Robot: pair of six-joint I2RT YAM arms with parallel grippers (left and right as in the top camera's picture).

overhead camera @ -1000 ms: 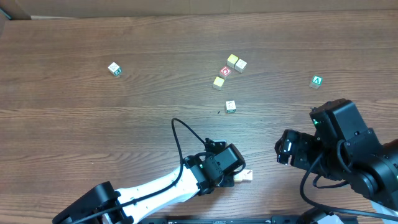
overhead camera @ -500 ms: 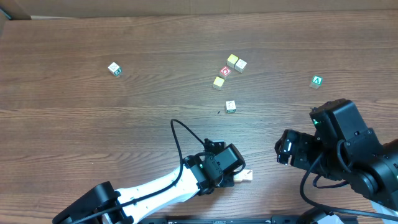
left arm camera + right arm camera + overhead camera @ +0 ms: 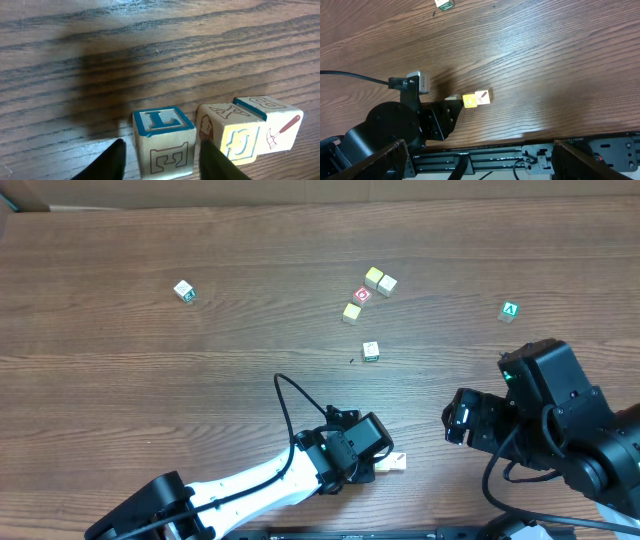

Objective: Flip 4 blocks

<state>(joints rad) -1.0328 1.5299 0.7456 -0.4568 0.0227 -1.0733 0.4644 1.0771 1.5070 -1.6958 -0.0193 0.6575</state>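
Note:
A pale block point(image 3: 164, 142) with a blue "L" on top and an outlined "E" on its front stands on the table between the fingers of my left gripper point(image 3: 162, 152). The jaws are open, with a sliver of table showing beside the left finger point(image 3: 112, 160). Two more blocks touch on its right: one with a yellow face point(image 3: 227, 137) and one with a hammer picture point(image 3: 272, 127). Overhead, this cluster point(image 3: 393, 463) lies beside my left gripper point(image 3: 377, 464). More pale blocks sit farther back point(image 3: 371, 351) point(image 3: 352, 312) point(image 3: 380, 280) point(image 3: 183, 290). My right gripper point(image 3: 480, 167) is wide open and holds nothing.
A cube with a red ring point(image 3: 362, 295) sits among the far blocks, and a green cube with a white "A" point(image 3: 510, 311) lies at the right. The right arm point(image 3: 540, 420) hangs near the table's front edge point(image 3: 530, 135), over the metal rail.
Overhead, the left gripper's head has hardly shifted. The blocks and the right arm have not moved.

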